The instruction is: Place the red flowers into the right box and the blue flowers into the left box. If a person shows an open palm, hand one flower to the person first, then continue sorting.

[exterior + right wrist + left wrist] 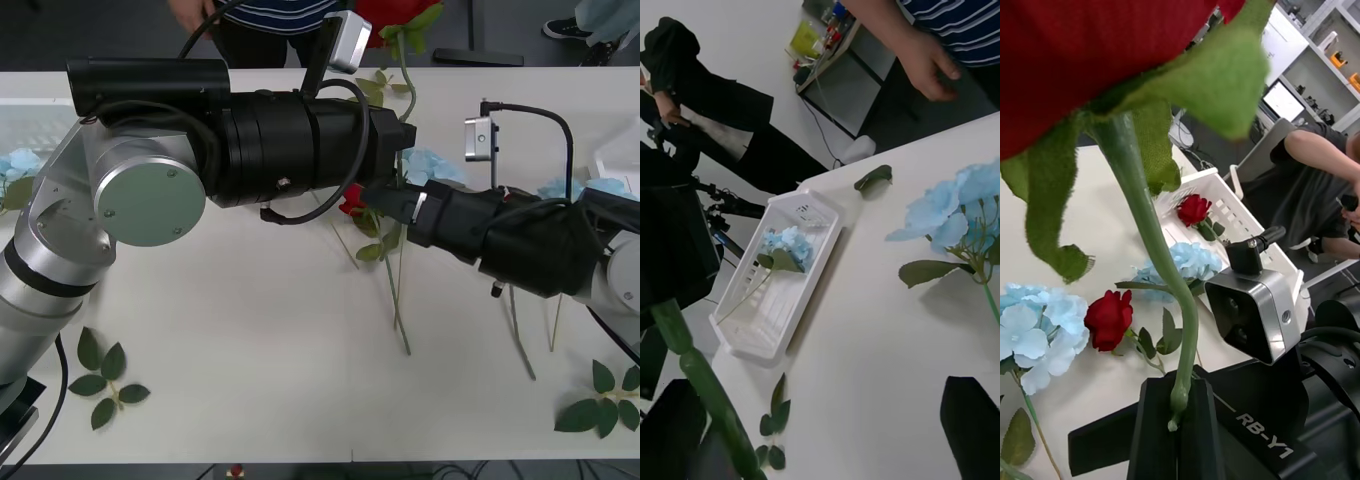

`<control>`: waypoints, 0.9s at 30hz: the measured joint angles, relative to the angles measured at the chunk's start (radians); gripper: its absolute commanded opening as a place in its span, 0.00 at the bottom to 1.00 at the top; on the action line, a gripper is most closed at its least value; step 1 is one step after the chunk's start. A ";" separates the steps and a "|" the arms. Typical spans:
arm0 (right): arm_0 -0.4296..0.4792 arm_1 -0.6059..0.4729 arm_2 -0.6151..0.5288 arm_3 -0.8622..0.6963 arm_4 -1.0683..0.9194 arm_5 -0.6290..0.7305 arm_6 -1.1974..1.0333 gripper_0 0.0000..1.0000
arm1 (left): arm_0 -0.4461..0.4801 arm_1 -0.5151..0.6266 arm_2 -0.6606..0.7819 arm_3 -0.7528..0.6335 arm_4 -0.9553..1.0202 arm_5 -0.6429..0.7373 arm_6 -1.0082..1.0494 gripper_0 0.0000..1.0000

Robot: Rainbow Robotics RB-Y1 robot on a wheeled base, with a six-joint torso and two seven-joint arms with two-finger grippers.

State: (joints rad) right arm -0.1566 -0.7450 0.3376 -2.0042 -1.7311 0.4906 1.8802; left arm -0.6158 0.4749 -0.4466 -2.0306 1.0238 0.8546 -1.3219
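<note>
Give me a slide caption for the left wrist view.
Left end effector shut on a red rose's stem, raised above the table, another rose already in the right box.

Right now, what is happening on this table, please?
The left gripper is shut on a red rose, held upright by its stem near the far table edge, toward the person. The right gripper reaches over the table centre, near another red rose. One blue hydrangea already lies in the left box.

2 loose leaf sprigs [105, 381] [603, 404] on white table [270, 340]
</note>
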 measured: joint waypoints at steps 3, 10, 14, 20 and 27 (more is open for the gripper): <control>0.000 0.000 0.000 0.000 0.000 0.000 0.000 0.00 | 0.000 0.000 0.000 0.000 0.001 0.000 0.000 0.00; 0.000 0.000 0.001 0.000 0.000 -0.011 0.000 0.00 | 0.000 0.000 0.000 0.000 0.002 0.000 0.000 0.00; 0.000 0.000 0.001 -0.001 0.000 -0.021 0.000 0.00 | 0.000 0.000 0.000 0.000 0.002 0.000 0.000 0.00; 0.000 0.000 0.013 -0.010 0.000 -0.030 0.000 0.00 | 0.000 0.000 0.001 0.001 0.002 -0.002 0.000 0.14; 0.000 0.000 0.012 -0.003 0.000 -0.031 0.000 0.00 | 0.000 0.000 0.001 0.001 0.023 -0.020 0.000 0.91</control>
State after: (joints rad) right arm -0.1566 -0.7448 0.3494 -2.0073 -1.7311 0.4599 1.8798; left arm -0.6158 0.4750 -0.4461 -2.0297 1.0470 0.8348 -1.3220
